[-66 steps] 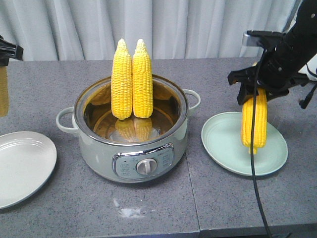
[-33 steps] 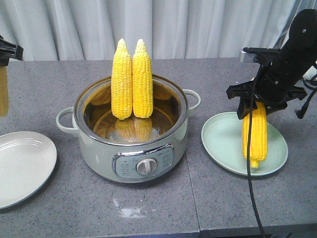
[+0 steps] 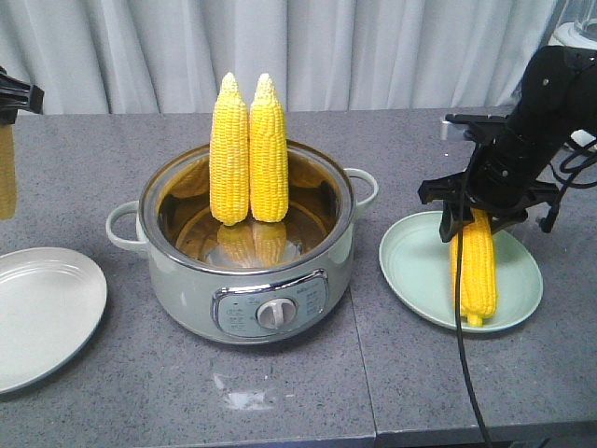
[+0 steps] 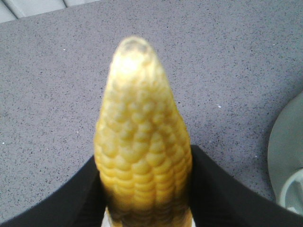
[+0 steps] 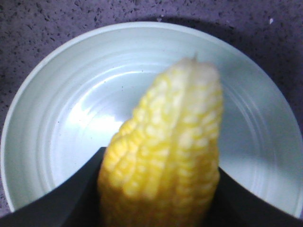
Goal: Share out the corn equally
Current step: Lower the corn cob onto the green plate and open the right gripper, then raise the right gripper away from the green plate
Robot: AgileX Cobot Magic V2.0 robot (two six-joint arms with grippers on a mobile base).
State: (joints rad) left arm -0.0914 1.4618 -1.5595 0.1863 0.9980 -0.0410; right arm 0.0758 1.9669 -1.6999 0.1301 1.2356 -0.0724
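- The right cob (image 3: 476,271) is held at its thick end by the right gripper (image 3: 478,213), with the jaws closed on both sides of it
- This cob hangs nearly upright, tip down, over the pale green plate (image 3: 410,261); whether the tip touches the plate or is just above it cannot be told for sure
- The left cob (image 3: 6,177) is gripped in the same way by the left gripper (image 3: 7,112), with the jaws closed around it
- It is hung near the white plate (image 3: 47,308), but in the left wrist view only the grey bench (image 3: 280,392) is seen behind its tip
- Two standing cobs (image 3: 229,154) are seen upright, side by side and touching, in the electric pot (image 3: 187,289) between the plates
- No cob is laid on either plate yet, so the task is judged to be in its first half: both held cobs must be released, and the two standing cobs must then be shared, one for each plate
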